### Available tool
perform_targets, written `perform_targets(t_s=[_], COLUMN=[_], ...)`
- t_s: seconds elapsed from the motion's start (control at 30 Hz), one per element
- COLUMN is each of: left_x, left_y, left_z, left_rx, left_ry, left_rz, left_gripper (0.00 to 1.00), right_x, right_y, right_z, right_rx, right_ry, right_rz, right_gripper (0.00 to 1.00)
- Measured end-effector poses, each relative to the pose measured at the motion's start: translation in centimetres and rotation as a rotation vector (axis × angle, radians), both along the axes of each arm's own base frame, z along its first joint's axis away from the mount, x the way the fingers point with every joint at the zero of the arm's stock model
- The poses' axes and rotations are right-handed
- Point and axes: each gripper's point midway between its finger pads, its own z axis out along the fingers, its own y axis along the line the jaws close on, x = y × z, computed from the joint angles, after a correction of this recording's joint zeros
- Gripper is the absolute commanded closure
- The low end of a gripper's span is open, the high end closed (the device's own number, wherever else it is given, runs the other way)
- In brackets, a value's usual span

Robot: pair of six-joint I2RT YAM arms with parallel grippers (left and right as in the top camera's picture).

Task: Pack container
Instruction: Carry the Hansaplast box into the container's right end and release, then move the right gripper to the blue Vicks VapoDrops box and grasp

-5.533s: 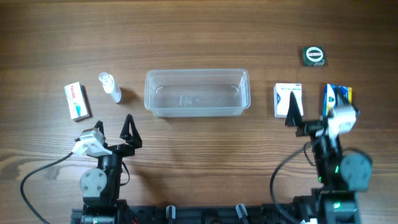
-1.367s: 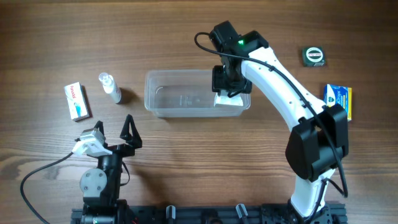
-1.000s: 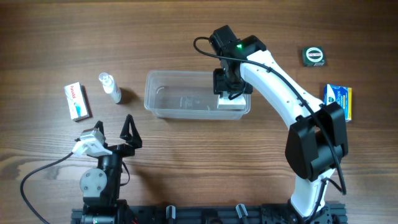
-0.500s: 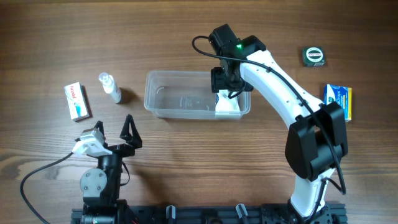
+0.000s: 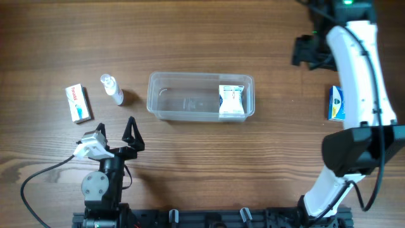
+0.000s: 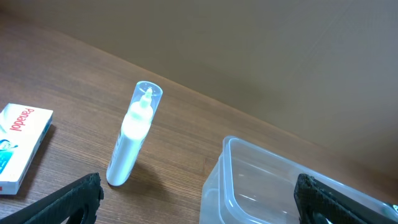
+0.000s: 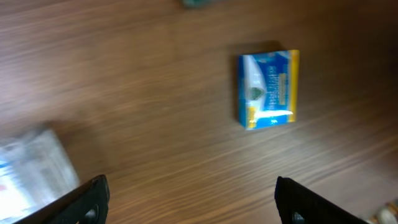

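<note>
Right gripper (image 5: 309, 54) hangs with fingers spread wide, nothing in them, a small blue-and-yellow cardboard box (image 7: 267, 89) just ahead of it. Well off to its left sits the clear rectangular plastic container (image 5: 183, 101), rounded corners, rimmed, a white printed box (image 5: 231, 101) at its near end. Left gripper (image 5: 133, 135) is spread too, container ahead-right.

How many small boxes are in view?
3: a white box inside the container at its right end; a Panadol box far left; a blue-yellow box far right. The arm may hide others.
</note>
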Motion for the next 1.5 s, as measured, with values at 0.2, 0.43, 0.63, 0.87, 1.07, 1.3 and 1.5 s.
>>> perform_targets(t_s=[0.2, 0.43, 0.63, 0.87, 1.07, 1.3, 1.5], left_x=[0.0, 0.0, 0.0, 0.0, 0.0, 0.0, 0.0], left_y=[0.0, 0.0, 0.0, 0.0, 0.0, 0.0, 0.0], left_z=[0.0, 0.0, 0.0, 0.0, 0.0, 0.0, 0.0], left_rx=[0.000, 0.000, 0.000, 0.000, 0.000, 0.000, 0.000], left_ry=[0.000, 0.000, 0.000, 0.000, 0.000, 0.000, 0.000], left_rz=[0.000, 0.000, 0.000, 0.000, 0.000, 0.000, 0.000], left_gripper=[0.00, 0.00, 0.00, 0.00, 0.00, 0.00, 0.00], right_x=[-1.1, -2.7, -3.7, -4.3, -3.7, -3.6, -3.5], right_y=[-8.8, -13.6, -13.4, -14.8, -15.0, -14.8, -14.7], right_z=[-1.5, -9.1, -15.1, -16.8, -19.0, -20.5, -20.5], right_rx=[0.096, 0.126, 0.130, 0.123, 0.151, 0.174, 0.178], right_ry=[0.020, 0.081, 0.099, 0.083, 0.087, 0.102, 0.096], right_rz=[-0.062, -0.036, -0.021, -0.017, -0.016, -0.016, -0.030], right_gripper=[0.00, 0.00, 0.00, 0.00, 0.00, 0.07, 0.28])
